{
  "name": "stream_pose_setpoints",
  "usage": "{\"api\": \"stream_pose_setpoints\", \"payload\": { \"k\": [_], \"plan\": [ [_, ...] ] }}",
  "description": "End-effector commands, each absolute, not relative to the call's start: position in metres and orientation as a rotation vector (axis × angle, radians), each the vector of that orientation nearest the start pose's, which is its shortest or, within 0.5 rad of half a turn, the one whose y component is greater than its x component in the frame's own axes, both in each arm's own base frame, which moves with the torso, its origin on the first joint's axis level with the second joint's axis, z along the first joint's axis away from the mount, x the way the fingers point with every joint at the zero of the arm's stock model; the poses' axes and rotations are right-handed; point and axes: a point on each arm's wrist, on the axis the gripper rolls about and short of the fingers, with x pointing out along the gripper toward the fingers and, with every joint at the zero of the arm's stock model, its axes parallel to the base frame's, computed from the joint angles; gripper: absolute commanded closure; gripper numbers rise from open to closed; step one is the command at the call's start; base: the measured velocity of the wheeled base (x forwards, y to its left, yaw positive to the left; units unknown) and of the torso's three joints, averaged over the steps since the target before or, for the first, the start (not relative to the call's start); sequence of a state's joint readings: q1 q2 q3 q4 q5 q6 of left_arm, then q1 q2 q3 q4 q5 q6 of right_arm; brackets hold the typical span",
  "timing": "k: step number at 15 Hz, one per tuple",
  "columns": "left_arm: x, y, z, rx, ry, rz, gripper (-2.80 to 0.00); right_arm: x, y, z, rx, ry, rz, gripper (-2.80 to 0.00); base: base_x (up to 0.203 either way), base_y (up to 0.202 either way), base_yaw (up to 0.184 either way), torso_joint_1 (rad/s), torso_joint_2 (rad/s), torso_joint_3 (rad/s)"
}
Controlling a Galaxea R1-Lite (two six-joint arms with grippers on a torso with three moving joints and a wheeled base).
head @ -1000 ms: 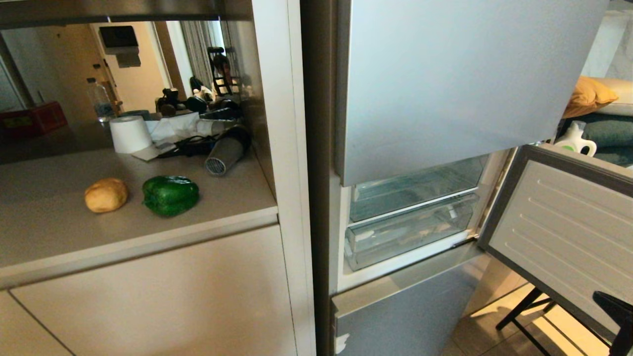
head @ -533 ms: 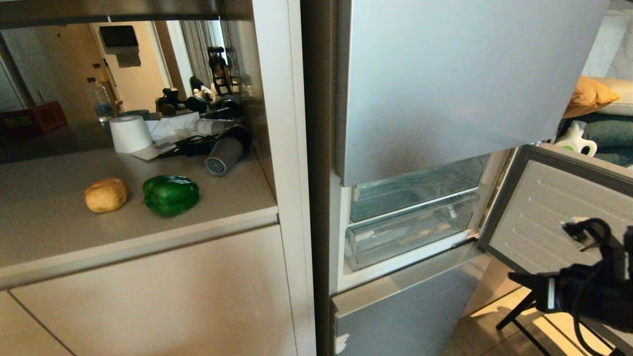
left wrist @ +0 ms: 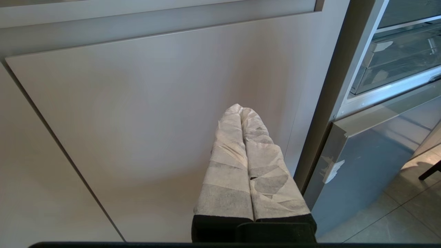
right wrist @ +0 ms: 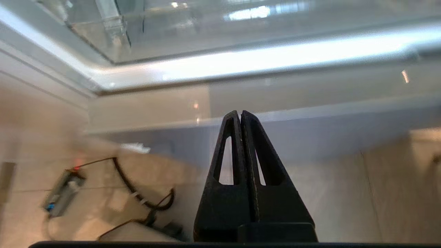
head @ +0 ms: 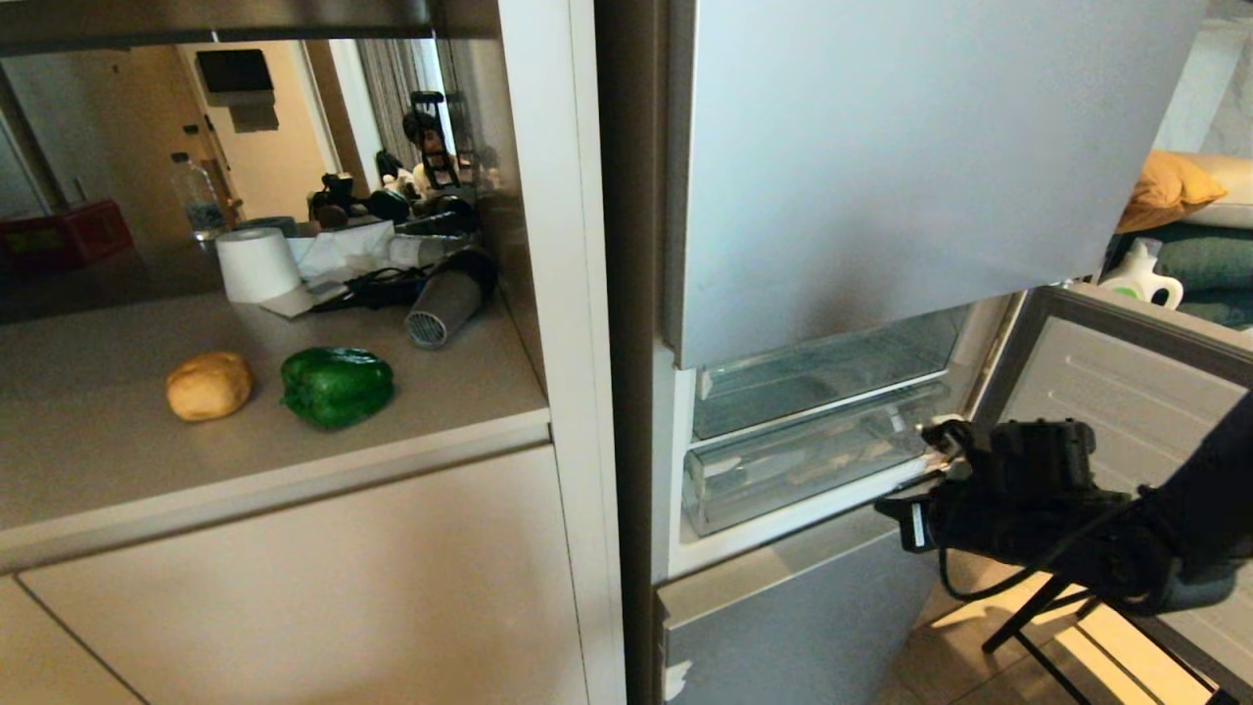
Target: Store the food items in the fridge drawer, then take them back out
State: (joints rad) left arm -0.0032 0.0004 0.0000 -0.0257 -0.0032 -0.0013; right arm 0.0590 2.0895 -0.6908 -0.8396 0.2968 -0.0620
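The right gripper (head: 915, 509) reaches in from the right of the head view, its black fingers pressed together with nothing between them, just beside the right front corner of the fridge drawer (head: 803, 460). In the right wrist view the clenched right gripper (right wrist: 240, 115) points at the grey-blue panel below the drawer's bright white rail (right wrist: 241, 63).

The clear plastic drawer sits pushed in under a glass shelf (head: 822, 377), below the closed upper fridge door (head: 910, 157). The lower fridge door (head: 1126, 431) stands swung open to the right.

The green bell pepper (head: 338, 387) and the potato (head: 208, 386) lie near each other but apart on the beige counter (head: 117, 460), well to the left of the fridge, the potato on the left. Behind them are a roll of paper (head: 256, 264), a hair dryer (head: 445, 299) and a water bottle (head: 201, 201).

The left gripper (left wrist: 241, 112) hangs low before a beige cabinet door (left wrist: 137, 120), its tape-wrapped fingers (left wrist: 227, 165) closed on each other and empty
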Motion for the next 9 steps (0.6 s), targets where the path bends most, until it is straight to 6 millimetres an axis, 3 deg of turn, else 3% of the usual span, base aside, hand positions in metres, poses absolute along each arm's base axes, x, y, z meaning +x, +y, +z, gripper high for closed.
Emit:
{"api": "stream_pose_setpoints", "payload": {
  "k": [1, 6, 9],
  "plan": [
    [-0.022, 0.0, 0.075, -0.002, -0.018, -0.006, 0.0, 0.355, 0.04, 0.018, -0.009, 0.584, 0.401, 0.0, 0.0, 0.0, 0.0, 0.0, 0.0, 0.0],
    [-0.022, 0.0, 0.075, -0.002, -0.017, -0.006, 0.0, 0.386, 0.07, 0.012, -0.043, 0.523, 0.464, 0.0, 0.0, 0.0, 0.0, 0.0, 0.0, 0.0],
    [-0.022, 0.0, 0.075, -0.002, -0.017, -0.006, 0.0, 0.395, 0.078, 0.012, -0.055, 0.534, 0.449, 0.0, 0.0, 0.0, 0.0, 0.0, 0.0, 0.0]
  ]
}}
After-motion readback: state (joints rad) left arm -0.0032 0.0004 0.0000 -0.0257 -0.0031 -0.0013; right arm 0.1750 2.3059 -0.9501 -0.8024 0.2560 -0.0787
